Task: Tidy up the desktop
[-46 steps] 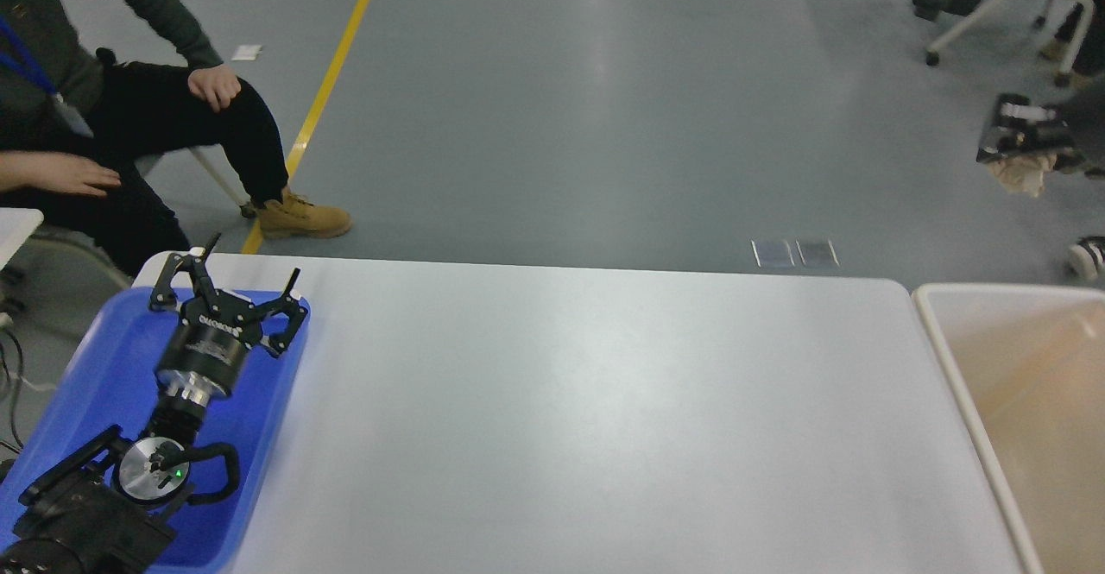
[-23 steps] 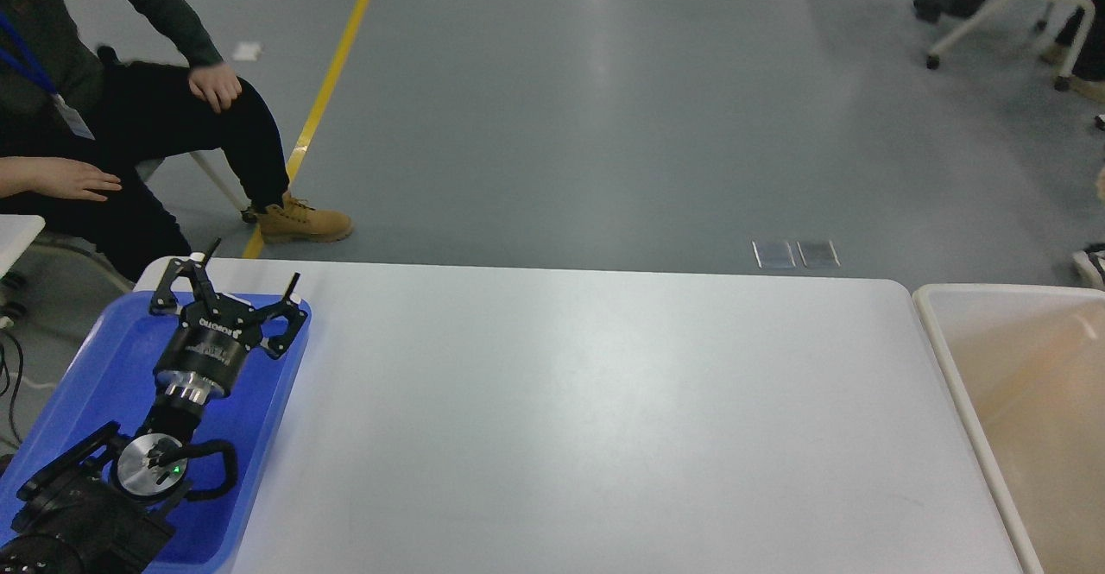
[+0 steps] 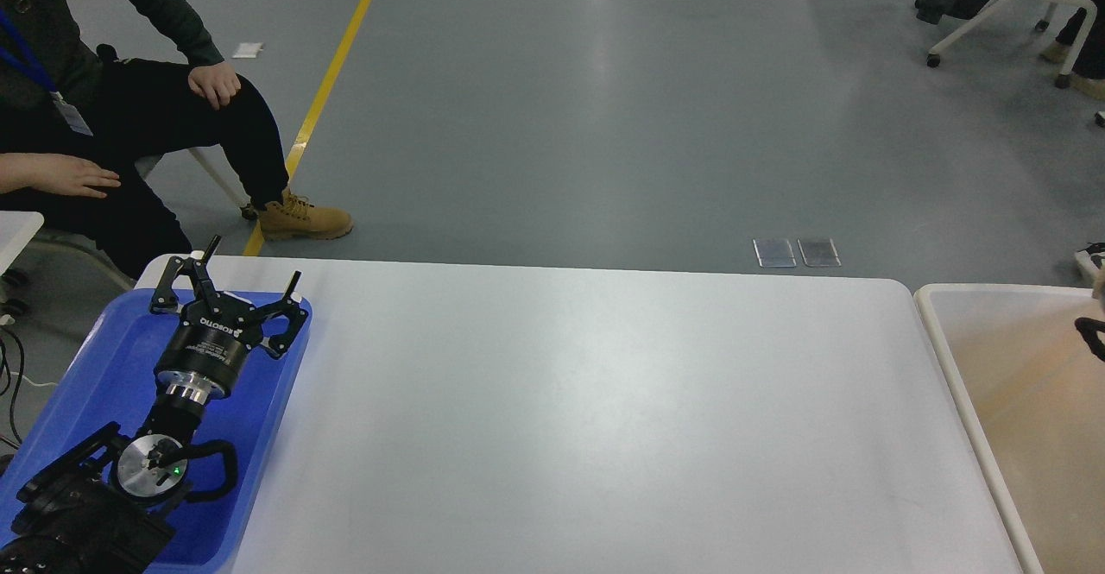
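Observation:
The desktop is a wide white tabletop with nothing lying on it. My left gripper is open and empty, its fingers spread above the far end of the blue tray at the table's left edge. At the right edge of the view a small dark curved part shows over the cream-white bin. It looks like part of my right gripper, but its fingers cannot be told apart. The rest of the right arm is out of view.
A person sits beyond the table's far left corner, with a tan boot on the floor. A yellow floor line runs past them. Chairs stand at the far right. Another white table's corner shows at left.
My right gripper, earlier high at the right holding a crumpled beige thing, left the view; now only a dark part shows over the bin. The left arm has barely moved.

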`<state>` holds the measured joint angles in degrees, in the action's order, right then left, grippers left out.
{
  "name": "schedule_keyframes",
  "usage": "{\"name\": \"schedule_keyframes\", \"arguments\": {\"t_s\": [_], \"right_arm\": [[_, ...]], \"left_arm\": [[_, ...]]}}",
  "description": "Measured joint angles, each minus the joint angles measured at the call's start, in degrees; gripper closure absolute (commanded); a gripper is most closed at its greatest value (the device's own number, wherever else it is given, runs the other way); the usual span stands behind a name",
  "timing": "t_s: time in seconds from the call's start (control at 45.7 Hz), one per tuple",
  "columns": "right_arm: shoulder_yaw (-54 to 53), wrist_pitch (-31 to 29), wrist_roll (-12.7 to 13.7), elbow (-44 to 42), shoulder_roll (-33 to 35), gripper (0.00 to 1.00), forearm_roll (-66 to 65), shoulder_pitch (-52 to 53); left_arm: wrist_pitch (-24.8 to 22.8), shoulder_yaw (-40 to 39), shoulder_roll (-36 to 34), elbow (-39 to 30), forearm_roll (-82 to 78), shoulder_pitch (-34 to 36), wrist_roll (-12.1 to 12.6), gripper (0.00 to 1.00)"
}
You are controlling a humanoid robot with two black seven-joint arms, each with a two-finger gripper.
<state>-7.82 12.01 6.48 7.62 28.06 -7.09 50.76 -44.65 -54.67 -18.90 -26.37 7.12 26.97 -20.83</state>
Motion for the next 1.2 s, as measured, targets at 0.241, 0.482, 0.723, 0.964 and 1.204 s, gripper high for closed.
{"name": "schedule_keyframes", "arguments": {"t_s": [0.241, 0.482, 0.723, 0.964, 1.204], "right_arm": [[-3.78, -2.1, -0.16, -2.34, -2.35, 1.0, 1.56, -5.07], [-4.97, -2.97, -0.39, -3.25, -3.34, 0.71, 2.2, -8.32], [-5.37, -3.25, -0.68, -3.77, -3.61, 0.0, 2.41, -9.83], [-5.49, -3.63, -1.16, -3.94, -3.73, 0.0, 2.48, -10.85], [-5.61, -3.78, -1.31, -3.97, -3.74, 0.0, 2.51, -11.36]], "left_arm": [[0.0, 0.0, 0.0, 0.0, 0.0, 0.01, 0.0, 0.01], [0.0, 0.0, 0.0, 0.0, 0.0, 0.01, 0.0, 0.01], [0.0, 0.0, 0.0, 0.0, 0.0, 0.01, 0.0, 0.01], [0.0, 0.0, 0.0, 0.0, 0.0, 0.01, 0.0, 0.01], [0.0, 0.0, 0.0, 0.0, 0.01, 0.01, 0.0, 0.01]]}}
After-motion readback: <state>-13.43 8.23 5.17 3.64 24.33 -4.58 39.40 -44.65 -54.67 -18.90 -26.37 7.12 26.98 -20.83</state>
